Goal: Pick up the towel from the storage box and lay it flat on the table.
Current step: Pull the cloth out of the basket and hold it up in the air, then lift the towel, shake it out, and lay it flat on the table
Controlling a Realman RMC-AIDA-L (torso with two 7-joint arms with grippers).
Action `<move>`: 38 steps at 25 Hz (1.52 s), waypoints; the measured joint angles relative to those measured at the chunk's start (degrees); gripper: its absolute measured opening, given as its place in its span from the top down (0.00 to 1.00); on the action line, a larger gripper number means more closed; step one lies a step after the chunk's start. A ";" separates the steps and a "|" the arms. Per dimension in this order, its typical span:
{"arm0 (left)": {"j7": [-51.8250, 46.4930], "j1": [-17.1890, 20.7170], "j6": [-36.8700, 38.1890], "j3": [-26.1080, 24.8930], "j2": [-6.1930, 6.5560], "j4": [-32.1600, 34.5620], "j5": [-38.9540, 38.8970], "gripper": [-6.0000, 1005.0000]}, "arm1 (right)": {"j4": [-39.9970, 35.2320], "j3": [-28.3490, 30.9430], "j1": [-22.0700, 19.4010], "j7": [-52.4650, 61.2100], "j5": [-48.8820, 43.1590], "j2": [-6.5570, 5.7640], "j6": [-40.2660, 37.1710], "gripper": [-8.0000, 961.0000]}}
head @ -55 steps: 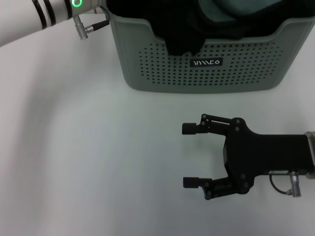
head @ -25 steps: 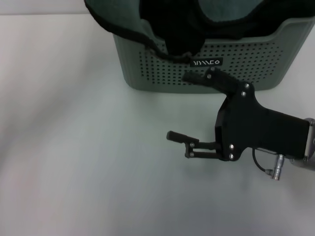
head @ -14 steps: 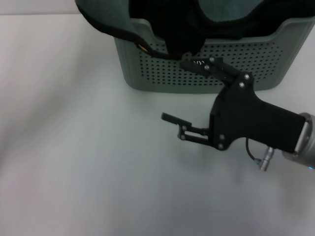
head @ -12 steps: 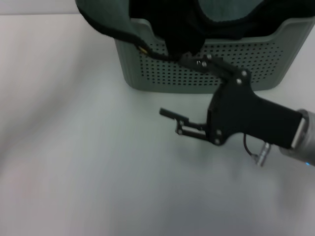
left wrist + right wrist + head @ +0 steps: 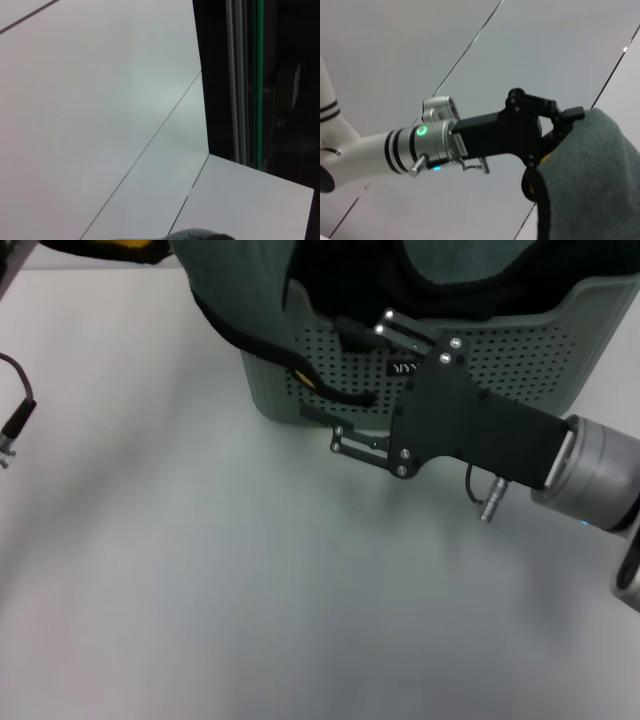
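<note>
The towel (image 5: pixel 240 290) hangs over the left front corner of the storage box (image 5: pixel 520 370), grey-teal face outward, with black edging and a bit of yellow (image 5: pixel 130 250) at the top. In the right wrist view my left gripper (image 5: pixel 562 125) is shut on the towel's top edge (image 5: pixel 585 170) and holds it up in the air. My right gripper (image 5: pixel 330 370) is open in front of the box, its fingers on either side of the towel's low hanging corner (image 5: pixel 335 392). The table (image 5: pixel 200 590) lies below.
A black cloth (image 5: pixel 350 280) and another grey-teal cloth (image 5: pixel 470 260) lie in the box. My left arm's cable (image 5: pixel 15 425) shows at the left edge. The left wrist view shows white panels, a dark frame (image 5: pixel 260 80) and a sliver of towel (image 5: pixel 200 234).
The towel has come further out of the box and hangs lower over its left front. My right gripper has moved up and left from the table to the towel's hanging corner.
</note>
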 joint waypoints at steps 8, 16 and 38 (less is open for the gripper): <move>0.01 -0.08 0.08 0.57 -0.05 -0.01 0.28 0.94 | -0.07 -0.24 0.81 -0.04 0.02 0.00 -1.72 0.41; 0.30 -0.08 0.11 0.52 -0.06 -0.49 0.30 0.93 | -0.31 -0.41 0.36 -0.44 0.02 0.00 -1.48 0.71; 8.14 4.72 -6.91 0.52 3.30 -15.26 15.04 0.87 | -17.65 6.32 -2.48 3.24 -0.53 -0.37 -2.33 0.97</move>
